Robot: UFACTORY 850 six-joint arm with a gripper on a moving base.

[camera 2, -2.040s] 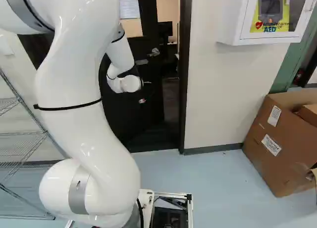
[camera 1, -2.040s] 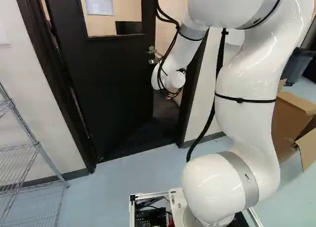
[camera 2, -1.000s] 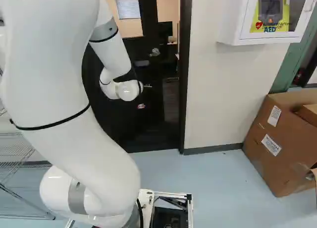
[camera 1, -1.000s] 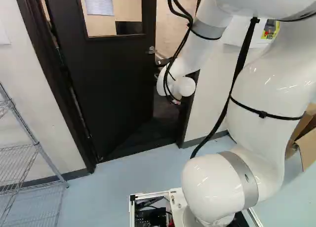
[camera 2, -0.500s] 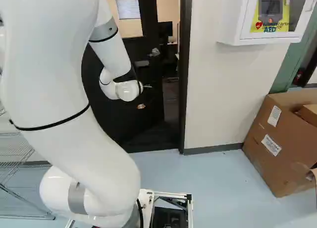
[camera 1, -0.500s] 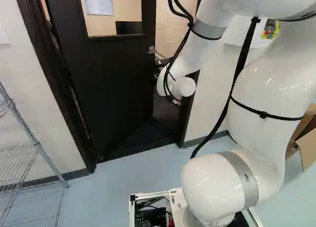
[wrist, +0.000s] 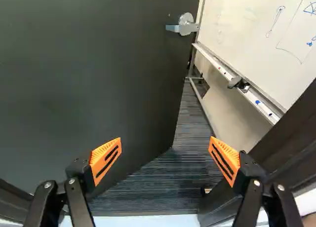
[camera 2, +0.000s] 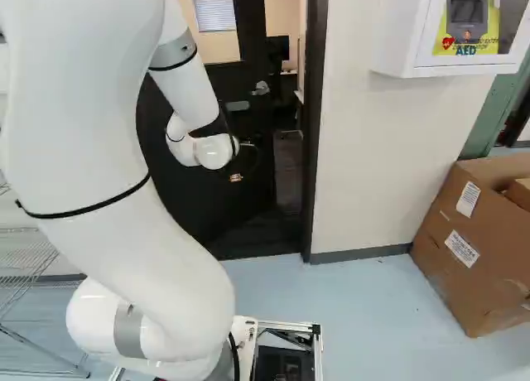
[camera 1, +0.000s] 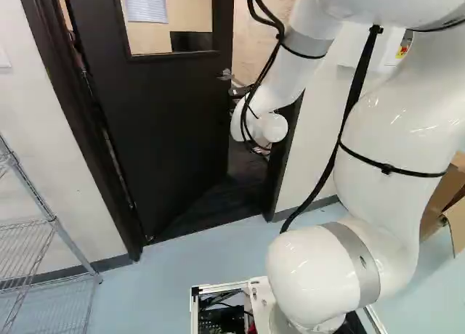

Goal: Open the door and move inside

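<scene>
Pale blue floor [camera 1: 174,276] runs up to an off-white wall [camera 2: 389,166] with a grey baseboard, where a dark door frame [camera 2: 314,108] stands. At the right of the right base view, a brown cardboard box [camera 2: 464,257] has its top open, with a smaller cardboard piece [camera 2: 521,195] in the opening. Above it, a white wall cabinet [camera 2: 397,25] holds a yellow and black device [camera 2: 468,15]; the left base view catches only part of that cabinet. A silver wire rack [camera 1: 73,244] stands at the left of the left base view.

Only the wrist view shows the whiteboard [wrist: 237,19] beyond the doorway, marked in blue, with a dark object [wrist: 239,83] on its ledge [wrist: 217,63]. Both base views show pale blinds [camera 1: 145,3] through the door's window.

The black door [camera 1: 160,123] is ajar, angled into the next room over a dark striped carpet [wrist: 163,187], its silver lever handle [wrist: 186,24] near the free edge. The white arm [camera 1: 392,131] reaches toward it. The black gripper [camera 2: 236,177] is open, its orange-padded fingers [wrist: 106,160] spread wide apart, one ahead of the door, the other ahead of the frame.
</scene>
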